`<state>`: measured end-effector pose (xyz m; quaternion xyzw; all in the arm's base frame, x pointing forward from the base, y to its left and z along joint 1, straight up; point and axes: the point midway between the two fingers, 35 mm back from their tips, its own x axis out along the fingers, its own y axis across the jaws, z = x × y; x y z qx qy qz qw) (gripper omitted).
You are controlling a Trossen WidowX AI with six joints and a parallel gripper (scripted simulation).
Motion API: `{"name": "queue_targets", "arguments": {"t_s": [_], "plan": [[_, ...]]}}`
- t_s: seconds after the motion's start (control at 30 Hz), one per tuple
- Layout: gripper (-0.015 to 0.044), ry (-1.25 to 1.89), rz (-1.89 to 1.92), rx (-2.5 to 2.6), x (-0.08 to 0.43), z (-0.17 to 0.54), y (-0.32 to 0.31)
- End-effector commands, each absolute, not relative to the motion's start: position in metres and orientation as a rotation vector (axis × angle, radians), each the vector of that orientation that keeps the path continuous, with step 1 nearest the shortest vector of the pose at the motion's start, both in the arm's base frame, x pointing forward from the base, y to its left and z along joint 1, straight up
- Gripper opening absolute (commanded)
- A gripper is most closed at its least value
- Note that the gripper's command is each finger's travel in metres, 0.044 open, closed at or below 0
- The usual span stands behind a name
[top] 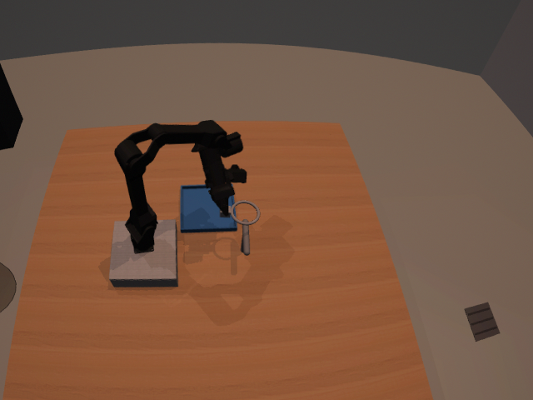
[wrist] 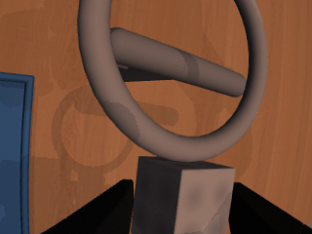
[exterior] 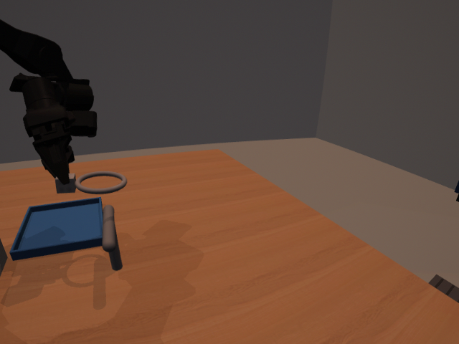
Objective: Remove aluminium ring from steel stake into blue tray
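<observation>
The gripper [top: 224,212] [exterior: 65,182] [wrist: 179,191] pinched the tab [exterior: 66,185] [wrist: 203,195], the ring [top: 233,217] [exterior: 101,190] [wrist: 192,148] hanging free above the stake [top: 246,237] [exterior: 108,229] [wrist: 161,55]. Moving well required holding it level, clearing the cross-bar, then lowering inside the tray [top: 208,229] [exterior: 59,249] [wrist: 26,146]

tray [top: 208,229] [exterior: 55,249] [wrist: 26,146]: blue; table [top: 301,301] [exterior: 259,259] [wrist: 54,195]: orange-brown, streaked; arm [top: 178,134] [exterior: 33,48]: black

Ring [wrist: 187,147] cut off by wrist view's edge
</observation>
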<state>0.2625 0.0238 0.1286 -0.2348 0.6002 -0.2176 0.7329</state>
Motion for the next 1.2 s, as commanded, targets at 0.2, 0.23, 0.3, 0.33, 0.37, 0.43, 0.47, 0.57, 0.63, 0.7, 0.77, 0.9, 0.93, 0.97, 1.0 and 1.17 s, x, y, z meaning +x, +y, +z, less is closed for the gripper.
{"name": "queue_targets", "arguments": {"t_s": [0.2, 0.23, 0.3, 0.33, 0.37, 0.43, 0.47, 0.57, 0.63, 0.7, 0.77, 0.9, 0.93, 0.97, 1.0, 1.17], "plan": [[0.0000, 1.333, -0.409, -0.520, 0.256, 0.103, 0.083], [0.0000, 1.335, -0.412, -0.516, 0.253, 0.097, 0.092], [0.0000, 1.337, -0.422, -0.510, 0.242, 0.083, 0.115], [0.0000, 1.337, -0.431, -0.507, 0.234, 0.074, 0.127], [0.0000, 1.335, -0.442, -0.506, 0.225, 0.066, 0.139], [0.0000, 1.326, -0.468, -0.507, 0.205, 0.049, 0.160], [0.0000, 1.320, -0.481, -0.508, 0.197, 0.042, 0.168], [0.0000, 1.314, -0.492, -0.510, 0.189, 0.036, 0.174], [0.0000, 1.314, -0.492, -0.510, 0.189, 0.036, 0.174], [0.0000, 1.314, -0.492, -0.510, 0.189, 0.036, 0.174], [0.0000, 1.314, -0.492, -0.510, 0.189, 0.032, 0.174], [0.0000, 1.315, -0.492, -0.510, 0.189, 0.010, 0.174], [0.0000, 1.315, -0.492, -0.510, 0.189, 0.007, 0.174], [0.0000, 1.315, -0.492, -0.510, 0.189, 0.006, 0.174], [0.0000, 1.315, -0.492, -0.510, 0.189, 0.006, 0.174], [0.0131, 1.313, -0.487, -0.511, 0.190, 0.012, 0.175]]}}
